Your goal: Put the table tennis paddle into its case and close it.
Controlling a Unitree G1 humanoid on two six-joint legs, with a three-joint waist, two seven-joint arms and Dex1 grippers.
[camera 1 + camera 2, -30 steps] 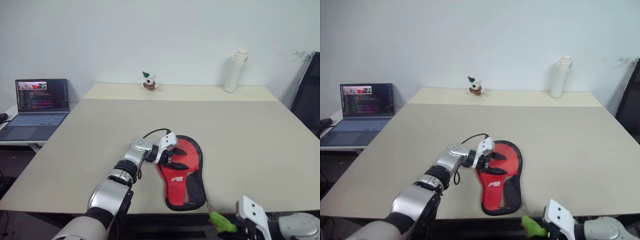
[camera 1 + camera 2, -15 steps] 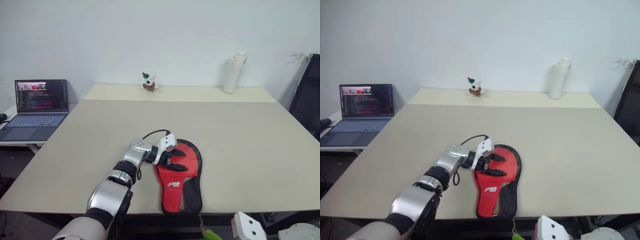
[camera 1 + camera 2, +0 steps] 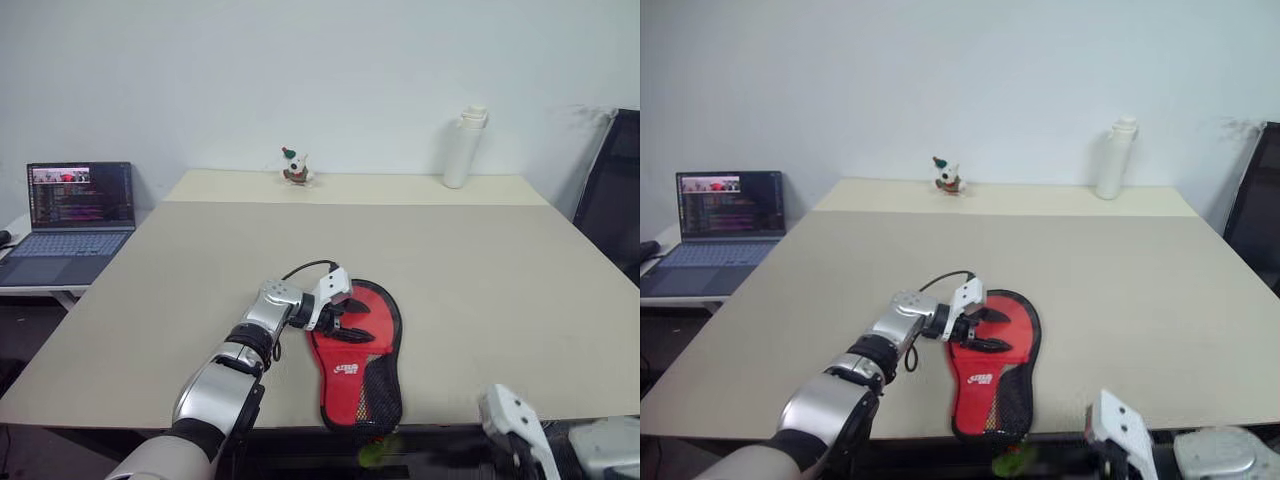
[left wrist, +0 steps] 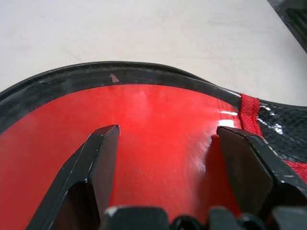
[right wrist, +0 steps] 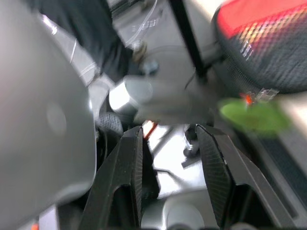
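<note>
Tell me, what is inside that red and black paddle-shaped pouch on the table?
The red and black pouch lies flat and shut, so its contents are hidden. The left hand rests open on its red top. A green zipper pull dangles off the beige table.

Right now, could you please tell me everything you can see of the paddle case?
The case is a paddle-shaped soft pouch lying flat near the table's front edge, narrow end toward the robot and just overhanging the edge. Its upper side is glossy red with a black rim, black mesh over the narrow part and a small white logo. A green zipper pull dangles below the edge, free of the right gripper, whose fingers stand apart. The left gripper, open, rests on the round red part.
</note>
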